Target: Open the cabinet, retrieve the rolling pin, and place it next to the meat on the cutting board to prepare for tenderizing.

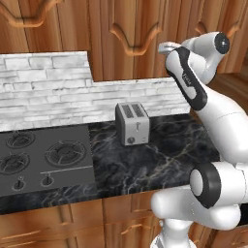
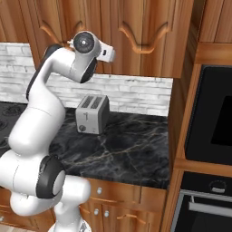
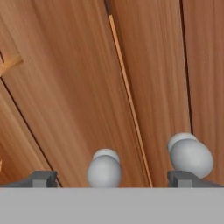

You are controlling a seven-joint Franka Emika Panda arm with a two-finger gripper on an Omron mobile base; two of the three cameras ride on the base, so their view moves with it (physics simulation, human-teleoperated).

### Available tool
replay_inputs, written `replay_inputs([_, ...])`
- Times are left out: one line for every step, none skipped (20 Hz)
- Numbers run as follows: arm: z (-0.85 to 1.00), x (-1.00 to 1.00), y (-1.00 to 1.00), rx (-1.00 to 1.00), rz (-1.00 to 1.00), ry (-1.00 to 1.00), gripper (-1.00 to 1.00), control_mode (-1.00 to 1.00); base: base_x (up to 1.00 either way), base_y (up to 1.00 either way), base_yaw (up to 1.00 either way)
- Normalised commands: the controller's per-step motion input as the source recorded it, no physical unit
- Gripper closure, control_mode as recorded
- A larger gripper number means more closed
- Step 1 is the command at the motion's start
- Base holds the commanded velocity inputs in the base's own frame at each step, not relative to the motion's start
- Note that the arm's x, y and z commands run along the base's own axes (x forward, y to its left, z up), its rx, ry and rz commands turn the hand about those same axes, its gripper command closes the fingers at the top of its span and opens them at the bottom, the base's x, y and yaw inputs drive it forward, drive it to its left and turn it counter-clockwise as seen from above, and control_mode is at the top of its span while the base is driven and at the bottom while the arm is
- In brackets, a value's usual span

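Two round silver knobs [image 3: 104, 169], spread empty fingers [image 3: 43, 178] beside them, reddish-brown cabinet [image 3: 78, 87] doors closed

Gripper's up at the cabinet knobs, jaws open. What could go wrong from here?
1. The gripper spans both knobs: left knob between the fingertips, right knob at the right fingertip. It may catch the wrong one or slip off.
2. The cabinet door may swing into the raised arm.

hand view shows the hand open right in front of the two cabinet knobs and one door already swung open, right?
Not quite. In the hand view the cabinet doors are both shut, meeting flush at the seam between the two knobs. The rest holds: the hand is open, close in front of them.
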Motion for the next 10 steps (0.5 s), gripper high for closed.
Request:
replay_inputs([0.0,0.33,0.06,0.0,0.11,0.0,-1.0,-1.0,0.0,0.0,0.0])
replay_inputs([-0.04,0.38,0.12,0.0,0.12,0.01,-1.0,-1.0,0.0,0.0,0.0])
replay_inputs([-0.05,0.42,0.16,0.0,0.11,0.02,-1.0,-1.0,0.0,0.0,0.0])
replay_inputs([-0.07,0.45,0.19,0.0,0.11,0.03,-1.0,-1.0,0.0,0.0,0.0])
replay_inputs([-0.07,0.49,0.22,0.0,0.12,0.05,-1.0,-1.0,0.0,0.0,0.0])
replay_inputs([-0.07,0.53,0.26,0.0,0.12,0.05,-1.0,-1.0,0.0,0.0,0.0])
replay_inputs([-0.09,0.54,0.26,0.0,0.12,0.06,-1.0,-1.0,0.0,0.0,0.0])
replay_inputs([-0.12,0.53,0.29,0.0,0.12,0.07,-1.0,-1.0,0.0,0.0,0.0])
replay_inputs([-0.15,0.35,0.38,0.0,0.12,0.05,-1.0,-1.0,0.0,0.0,0.0])
replay_inputs([-0.17,0.19,0.45,0.0,0.14,0.02,-1.0,-1.0,0.0,0.0,0.0])
